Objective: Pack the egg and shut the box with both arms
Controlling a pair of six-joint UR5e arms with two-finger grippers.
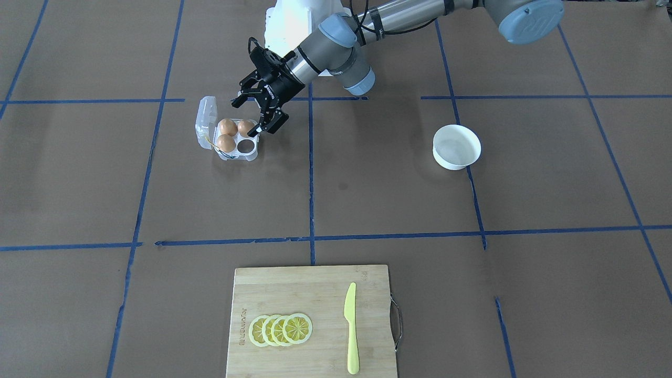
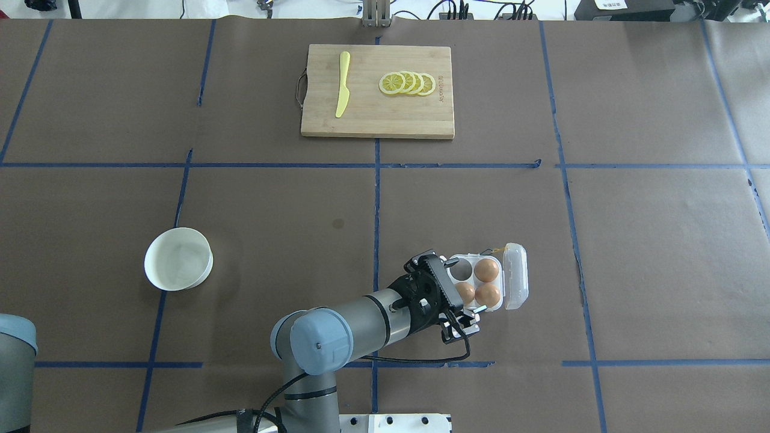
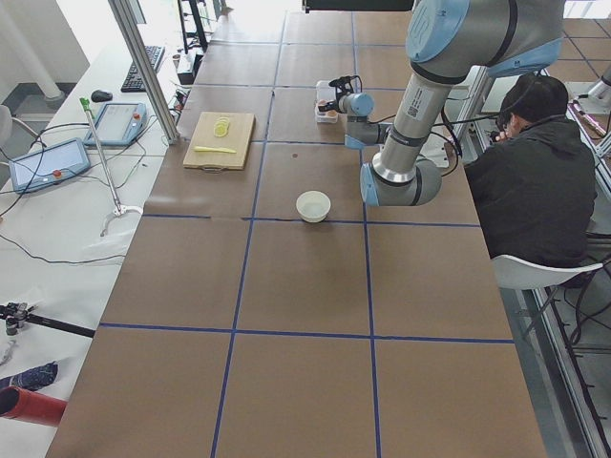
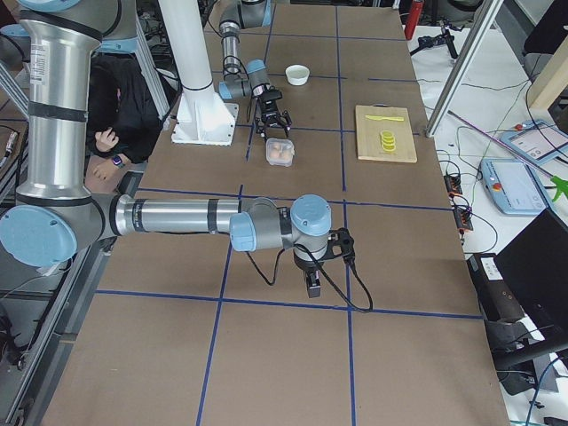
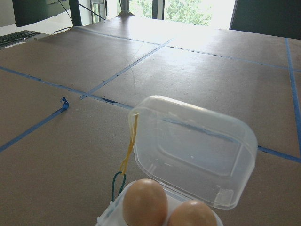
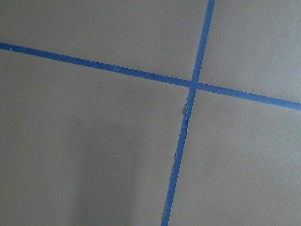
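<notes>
Brown table [image 2: 662, 270] (blue tape grid [image 2: 377, 198]); bright windows [image 5: 188, 9] behind

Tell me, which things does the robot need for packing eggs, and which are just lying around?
For the job: eggs, box, left gripper.
Just lying about: bowl, board, lemon slices, knife.

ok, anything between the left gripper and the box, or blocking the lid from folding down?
Nothing visible. The left gripper is open right at the box, on the side away from the lid. The lid stands open; three eggs sit in the box. Only the gripper itself is near where the lid's edge lands.
</notes>
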